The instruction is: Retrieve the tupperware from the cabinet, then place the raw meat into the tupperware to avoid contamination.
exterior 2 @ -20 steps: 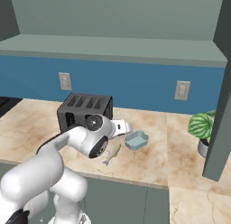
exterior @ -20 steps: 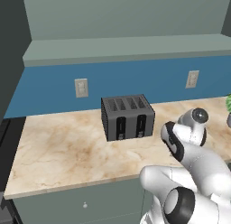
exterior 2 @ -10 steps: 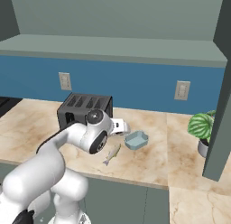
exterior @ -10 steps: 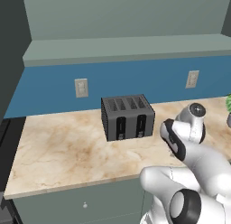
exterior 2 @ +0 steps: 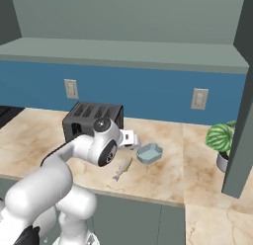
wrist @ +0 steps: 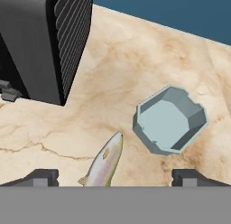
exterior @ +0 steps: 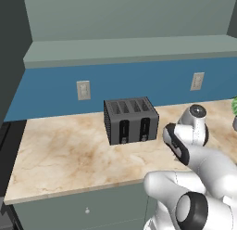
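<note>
The cabinet (exterior 2: 123, 17) is above me; the toaster (wrist: 40, 42) stands on the counter (wrist: 135, 60); the tupperware (wrist: 170, 120) sits empty there, so fetching looks done; the fish (wrist: 103, 162) lies just beside it, not yet loaded; my claw (wrist: 115, 178) hangs open over it, gripping nothing.

Toaster (exterior: 131, 120) on marble counter (exterior: 65, 155)

The hand (wrist: 115, 177) hangs over the marbled bench (wrist: 135, 60), fingertips (wrist: 40, 177) spread wide; the raw meat (wrist: 104, 163), a slim fish, lies between them; the empty tupperware (wrist: 170, 119) sits just beside it; the dark toaster (wrist: 43, 42) stands apart.
</note>
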Motion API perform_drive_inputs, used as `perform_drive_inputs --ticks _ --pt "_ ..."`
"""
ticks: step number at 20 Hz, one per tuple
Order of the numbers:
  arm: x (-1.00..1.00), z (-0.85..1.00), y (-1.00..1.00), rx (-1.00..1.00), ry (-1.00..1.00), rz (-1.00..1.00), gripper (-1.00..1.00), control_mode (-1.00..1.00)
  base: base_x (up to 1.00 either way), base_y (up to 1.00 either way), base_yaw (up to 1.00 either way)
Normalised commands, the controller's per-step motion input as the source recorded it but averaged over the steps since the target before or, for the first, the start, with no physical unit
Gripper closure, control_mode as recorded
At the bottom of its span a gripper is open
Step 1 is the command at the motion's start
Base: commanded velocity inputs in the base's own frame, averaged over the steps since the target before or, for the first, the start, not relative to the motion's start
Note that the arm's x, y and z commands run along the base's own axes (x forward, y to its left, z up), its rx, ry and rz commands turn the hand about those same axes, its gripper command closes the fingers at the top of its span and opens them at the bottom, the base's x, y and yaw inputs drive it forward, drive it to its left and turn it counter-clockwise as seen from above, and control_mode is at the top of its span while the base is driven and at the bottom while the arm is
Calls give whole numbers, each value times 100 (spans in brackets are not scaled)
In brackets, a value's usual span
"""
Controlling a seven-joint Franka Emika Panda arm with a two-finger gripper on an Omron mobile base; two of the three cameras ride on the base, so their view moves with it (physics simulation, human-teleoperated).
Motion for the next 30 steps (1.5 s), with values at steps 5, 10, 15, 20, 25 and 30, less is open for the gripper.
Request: perform_drive_inputs --ticks 5,10,15,20,25,30 --pt "-5 -20 4 0 7 -8 -100 -100 0 0 0" --pt "-12 -13 0 3 2 -13 -100 -100 0 0 0" --pt "-15 -27 0 5 3 -11 -100 -100 0 0 0" --pt "-9 -28 0 6 1 -9 -100 -100 0 0 0" --pt "0 -13 -6 6 0 -5 -100 -100 0 0 0" --pt "0 -16 -2 8 0 -3 -100 -100 0 0 0"
